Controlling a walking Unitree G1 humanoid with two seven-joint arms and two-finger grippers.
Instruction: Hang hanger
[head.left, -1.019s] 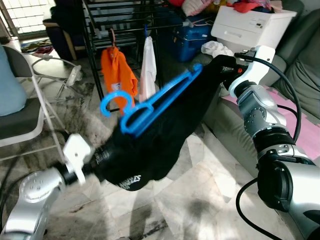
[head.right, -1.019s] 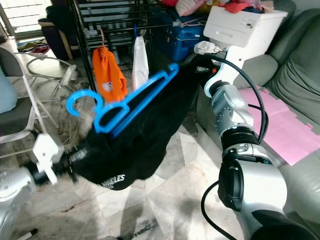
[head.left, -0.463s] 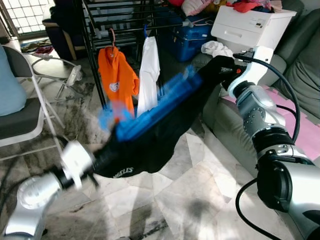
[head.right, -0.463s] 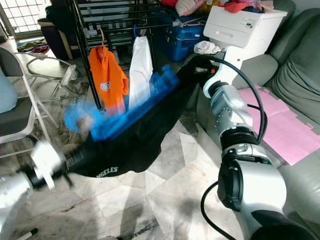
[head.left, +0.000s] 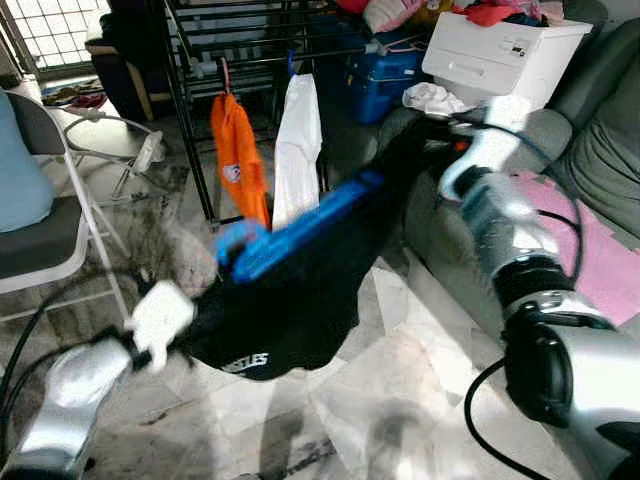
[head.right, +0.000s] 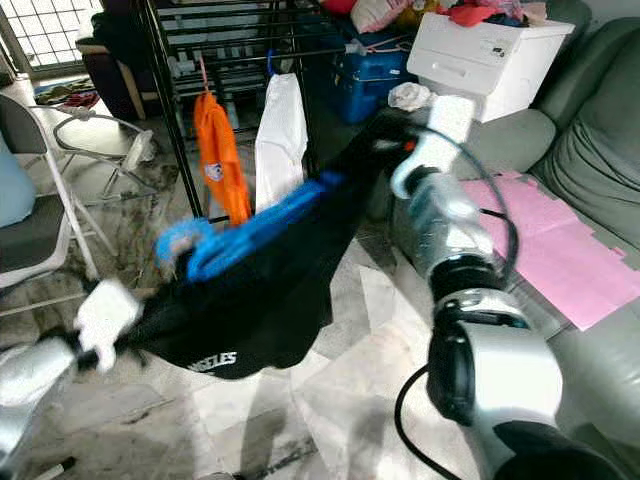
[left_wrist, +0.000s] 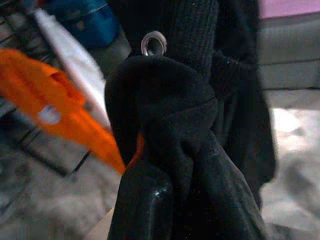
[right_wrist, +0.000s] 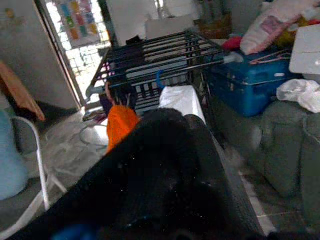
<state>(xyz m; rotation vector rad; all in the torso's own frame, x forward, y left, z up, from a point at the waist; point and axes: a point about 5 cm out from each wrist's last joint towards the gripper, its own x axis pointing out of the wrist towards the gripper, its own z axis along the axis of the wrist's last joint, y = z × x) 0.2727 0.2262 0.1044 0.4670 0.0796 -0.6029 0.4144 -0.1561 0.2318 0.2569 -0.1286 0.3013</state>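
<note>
Left arm (head.left: 70, 390) reached forward low beside the black garment (head.left: 290, 310), left gripper (left_wrist: 185, 200) with fingers (left_wrist: 142, 210) clamped on a fold of it, right arm (head.left: 510, 240) stretched forward above, right gripper (head.left: 425, 125) buried in the garment's far end

Marble floor (head.left: 420, 400), grey sofa (head.left: 610, 140)
</note>
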